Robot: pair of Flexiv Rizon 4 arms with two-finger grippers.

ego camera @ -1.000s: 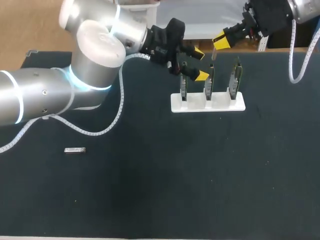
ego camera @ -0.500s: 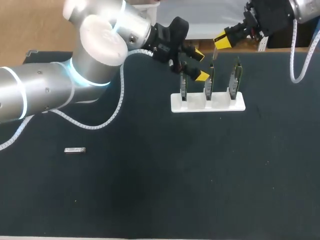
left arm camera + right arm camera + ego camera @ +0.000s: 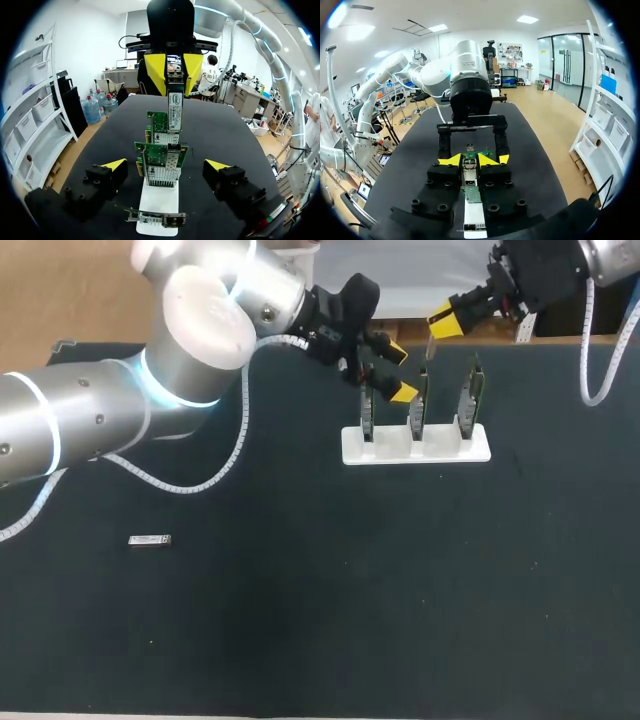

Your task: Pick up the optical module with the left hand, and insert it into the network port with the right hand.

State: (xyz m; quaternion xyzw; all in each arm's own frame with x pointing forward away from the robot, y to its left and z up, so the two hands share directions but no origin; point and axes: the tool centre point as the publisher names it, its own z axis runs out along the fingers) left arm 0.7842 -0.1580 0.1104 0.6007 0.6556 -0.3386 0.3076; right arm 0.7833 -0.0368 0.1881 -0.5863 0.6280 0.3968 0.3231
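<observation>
Place: robotics lab test bench | Surface: table [image 3: 300, 640] covered in a black mat | Far side: white rack [image 3: 385, 453] holding three green network cards [image 3: 470, 390] upright | Rig: cabled left arm [image 3: 90, 425] and right arm [image 3: 610, 255] over the table

Lit brightly and evenly from overhead. Glare noted on left arm [image 3: 200, 330] casing. Shadows barely discernible beside white stand [image 3: 415, 447] on matte dark worktop [image 3: 320, 620]. Bowed strongly toward edges in both wrist views.
</observation>
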